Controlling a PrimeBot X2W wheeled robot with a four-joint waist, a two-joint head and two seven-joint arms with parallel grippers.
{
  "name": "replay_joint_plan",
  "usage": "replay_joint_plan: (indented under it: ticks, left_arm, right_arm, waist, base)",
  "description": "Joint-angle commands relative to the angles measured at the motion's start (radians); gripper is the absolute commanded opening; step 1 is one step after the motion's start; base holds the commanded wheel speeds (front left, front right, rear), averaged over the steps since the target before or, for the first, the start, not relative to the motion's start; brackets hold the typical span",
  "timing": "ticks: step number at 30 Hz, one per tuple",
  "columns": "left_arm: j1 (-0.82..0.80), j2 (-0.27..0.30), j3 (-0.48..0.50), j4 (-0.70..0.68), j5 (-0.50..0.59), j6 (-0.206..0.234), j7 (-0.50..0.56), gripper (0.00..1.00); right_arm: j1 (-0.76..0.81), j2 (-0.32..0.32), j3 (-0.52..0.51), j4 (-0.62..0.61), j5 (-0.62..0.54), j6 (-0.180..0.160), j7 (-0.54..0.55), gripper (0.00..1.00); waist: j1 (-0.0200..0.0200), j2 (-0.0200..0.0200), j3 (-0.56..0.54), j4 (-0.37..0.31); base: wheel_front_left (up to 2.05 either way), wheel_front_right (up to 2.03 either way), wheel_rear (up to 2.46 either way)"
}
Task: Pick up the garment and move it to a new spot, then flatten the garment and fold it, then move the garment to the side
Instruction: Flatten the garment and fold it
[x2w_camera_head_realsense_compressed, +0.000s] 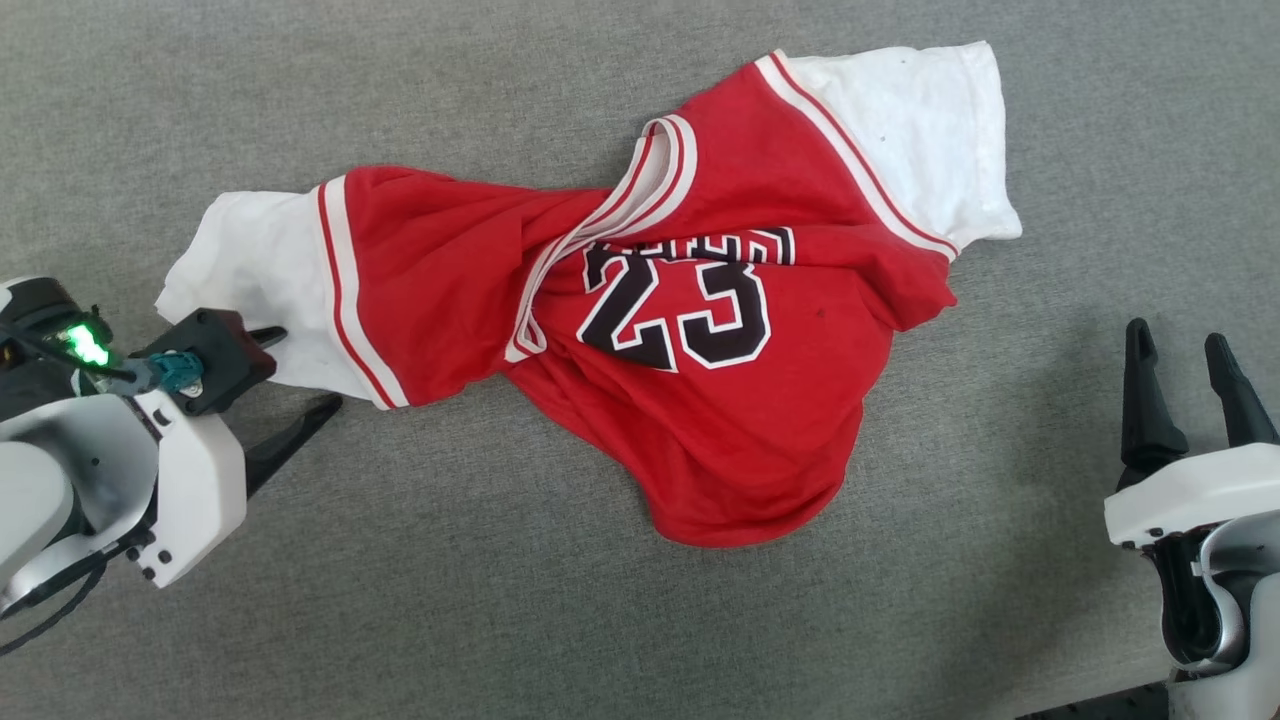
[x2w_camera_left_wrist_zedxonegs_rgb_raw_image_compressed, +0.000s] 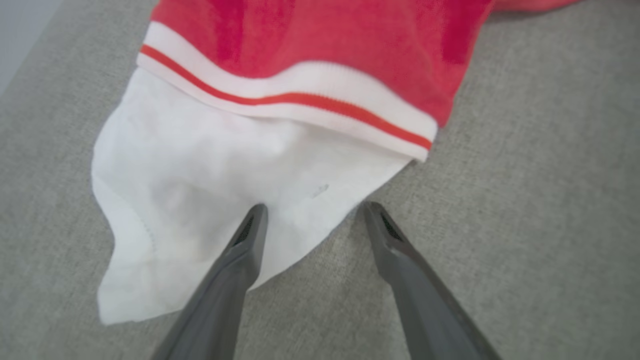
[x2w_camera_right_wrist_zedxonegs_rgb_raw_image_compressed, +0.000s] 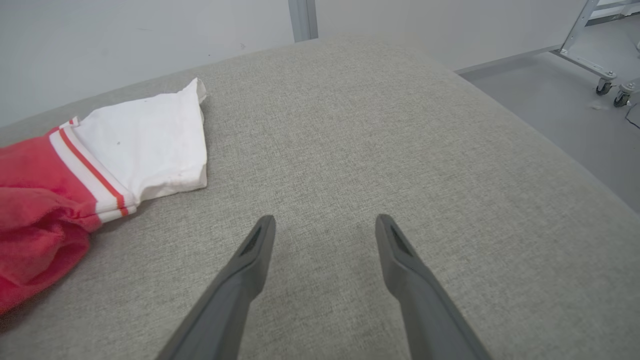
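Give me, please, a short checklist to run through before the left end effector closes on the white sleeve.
1. The left end effector is open: ok.
2. The white sleeve is between its fingers: ok, the sleeve's edge lies in the gap.
3. The fingers touch the cloth: cannot tell.
4. The right end effector is open and apart from the garment: ok.
5. The garment lies flat: not ok, it is bunched and twisted across the chest.
6. There is bare grey surface for a new spot: ok.
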Motion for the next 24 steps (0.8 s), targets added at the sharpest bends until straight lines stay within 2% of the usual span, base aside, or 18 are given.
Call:
replay_joint_plan:
  ticks: [1,2,3,10,14,19,24]
  left_arm:
    - [0.005,-0.014,-0.008,0.02,0.009,0.003,0.005,0.53]
    - [0.003,-0.019,-0.009,0.026,0.008,0.003,0.004,0.22]
    - [0.001,-0.023,-0.01,0.032,0.013,0.003,0.004,0.0]
    - [-0.007,-0.035,-0.011,0.037,0.005,0.003,-0.012,0.0]
    - [-0.029,-0.052,-0.009,0.025,0.003,0.003,-0.029,0.0]
    - [-0.061,-0.088,-0.007,0.005,0.017,0.003,-0.038,0.0]
    - [-0.084,-0.129,-0.008,-0.01,0.029,0.003,-0.046,0.0]
  right_arm:
    - [-0.011,-0.001,0.004,-0.003,-0.001,0.0,-0.003,1.0]
    - [-0.014,-0.001,0.004,-0.005,-0.004,0.0,-0.001,1.0]
    - [-0.017,-0.001,0.006,-0.008,-0.006,0.0,0.001,1.0]
    - [-0.036,-0.001,0.031,-0.041,-0.057,0.0,0.038,1.0]
    - [-0.093,-0.017,0.11,-0.103,-0.145,0.0,0.151,1.0]
    - [-0.234,-0.153,0.266,-0.138,-0.123,0.0,0.408,1.0]
    - [-0.427,-0.288,0.35,-0.105,-0.027,0.0,0.635,1.0]
  waist:
    - [0.0,0.0,0.005,0.002]
    - [0.0,0.0,0.007,0.003]
    - [0.0,0.0,0.009,0.004]
    - [0.0,0.0,0.017,0.023]
    - [0.0,0.0,0.028,0.05]
    - [0.0,0.0,0.057,0.096]
    - [0.0,0.0,0.089,0.143]
  base:
    - [0.0,0.0,0.0]
    - [0.0,0.0,0.0]
    - [0.0,0.0,0.0]
    - [0.0,0.0,0.0]
    - [0.0,0.0,0.0]
    - [0.0,0.0,0.0]
    - [0.0,0.0,0.0]
